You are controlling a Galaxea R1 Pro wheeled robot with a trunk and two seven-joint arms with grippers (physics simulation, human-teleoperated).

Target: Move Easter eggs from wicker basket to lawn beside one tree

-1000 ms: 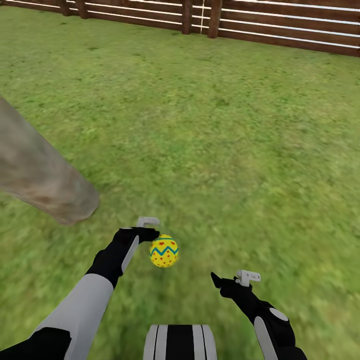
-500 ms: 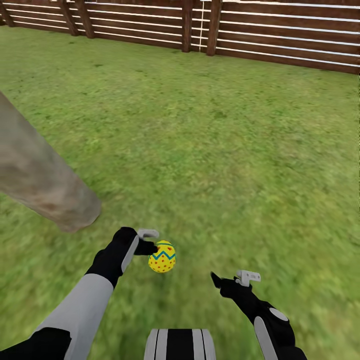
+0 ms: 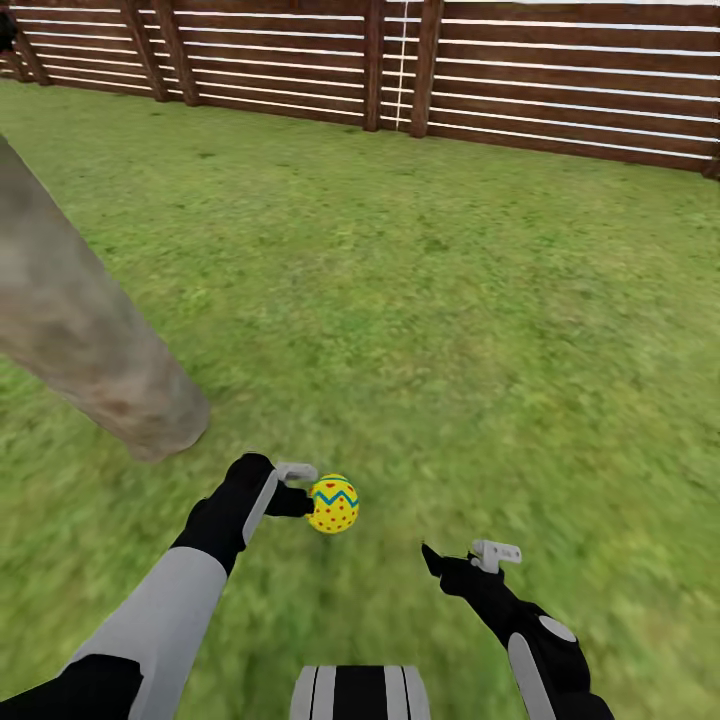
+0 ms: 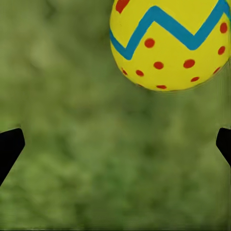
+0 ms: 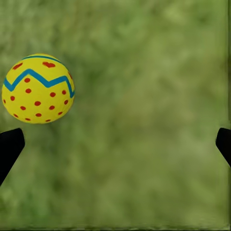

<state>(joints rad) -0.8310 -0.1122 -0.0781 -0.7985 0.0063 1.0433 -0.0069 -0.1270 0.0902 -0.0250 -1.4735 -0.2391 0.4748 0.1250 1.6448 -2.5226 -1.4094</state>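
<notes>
Egg [image 3: 333, 504] is lying on the lawn [image 3: 450, 300] near the tree [image 3: 90, 350], free of the left end effector [image 3: 300, 487], whose fingers are standing apart; the right end effector [image 3: 465, 556] is also gaping empty, so lifting straight up is avoiding a nudge.

Both arms are stretched forward, left gripper [image 3: 300, 490] toward 11 o'clock, right gripper [image 3: 462, 556] at 1 o'clock (fingers spread wide on each, nothing held).

An Easter egg [image 3: 334, 504] is seen low in the frame, just left of centre, on the lawn [image 3: 450, 330]. The tree [image 3: 80, 330] is placed at the left edge, up-left of the egg. A fence [image 3: 500, 70] is stretched across the top.
</notes>
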